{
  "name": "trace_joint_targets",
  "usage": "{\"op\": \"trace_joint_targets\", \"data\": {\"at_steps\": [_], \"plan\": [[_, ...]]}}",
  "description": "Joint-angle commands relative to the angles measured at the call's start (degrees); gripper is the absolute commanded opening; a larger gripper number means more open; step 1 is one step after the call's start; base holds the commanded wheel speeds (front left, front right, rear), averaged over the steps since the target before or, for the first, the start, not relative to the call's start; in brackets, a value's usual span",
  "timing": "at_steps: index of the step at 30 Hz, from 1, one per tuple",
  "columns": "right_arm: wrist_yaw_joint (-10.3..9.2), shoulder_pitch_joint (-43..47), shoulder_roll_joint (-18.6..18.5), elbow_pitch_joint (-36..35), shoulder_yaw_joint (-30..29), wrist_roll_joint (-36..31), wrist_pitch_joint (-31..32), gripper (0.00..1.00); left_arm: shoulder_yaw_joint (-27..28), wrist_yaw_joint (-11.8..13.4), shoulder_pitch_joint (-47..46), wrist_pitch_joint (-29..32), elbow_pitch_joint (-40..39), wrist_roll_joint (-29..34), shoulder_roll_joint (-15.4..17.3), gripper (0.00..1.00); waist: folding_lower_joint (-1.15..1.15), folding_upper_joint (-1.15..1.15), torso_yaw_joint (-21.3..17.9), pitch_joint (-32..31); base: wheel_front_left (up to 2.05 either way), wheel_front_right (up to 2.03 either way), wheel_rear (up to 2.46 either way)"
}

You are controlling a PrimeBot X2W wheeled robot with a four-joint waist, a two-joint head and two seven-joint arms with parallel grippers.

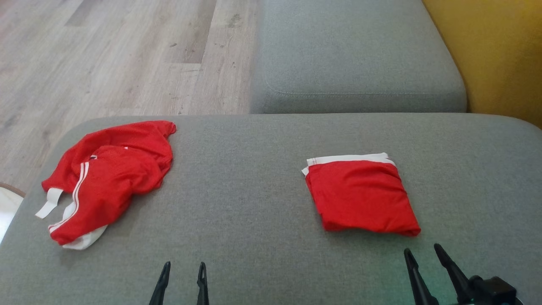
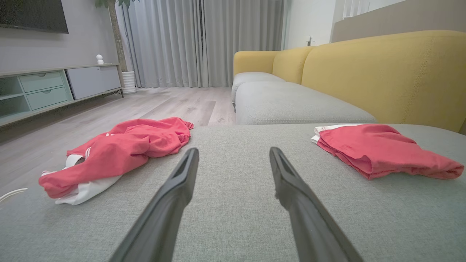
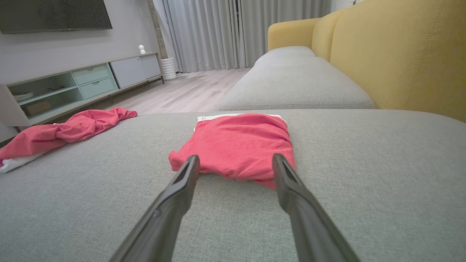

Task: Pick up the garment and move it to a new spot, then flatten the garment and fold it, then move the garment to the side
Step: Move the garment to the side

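A crumpled red garment [image 1: 111, 169] with white stripes and white trim lies at the left of the grey sofa seat [image 1: 254, 203]; it appears as well in the left wrist view [image 2: 120, 149] and the right wrist view [image 3: 69, 127]. A second red garment [image 1: 360, 197], folded into a neat square with a white band at its far edge, rests at the right [image 2: 378, 147] [image 3: 240, 143]. My left gripper [image 1: 183, 267] is open near the front edge, between the two garments. My right gripper [image 1: 421, 250] is open just in front of the folded garment, touching nothing.
Another grey seat cushion [image 1: 351, 55] lies beyond, with the yellow backrest [image 1: 495, 51] on the right. Wooden floor [image 1: 106, 55] lies off the seat's far left edge. A low cabinet [image 2: 54, 87], a television and curtains stand across the room.
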Motion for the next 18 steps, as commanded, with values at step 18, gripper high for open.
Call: {"op": "trace_joint_targets", "data": {"at_steps": [18], "plan": [[-0.05,-8.4,-4.1,1.0,3.0,3.9,0.3,1.0,0.0,-2.2,-4.3,-0.3,-1.8,0.5,-1.0,1.0,0.0,0.0,-0.2,7.3,0.0,0.0,0.0]]}}
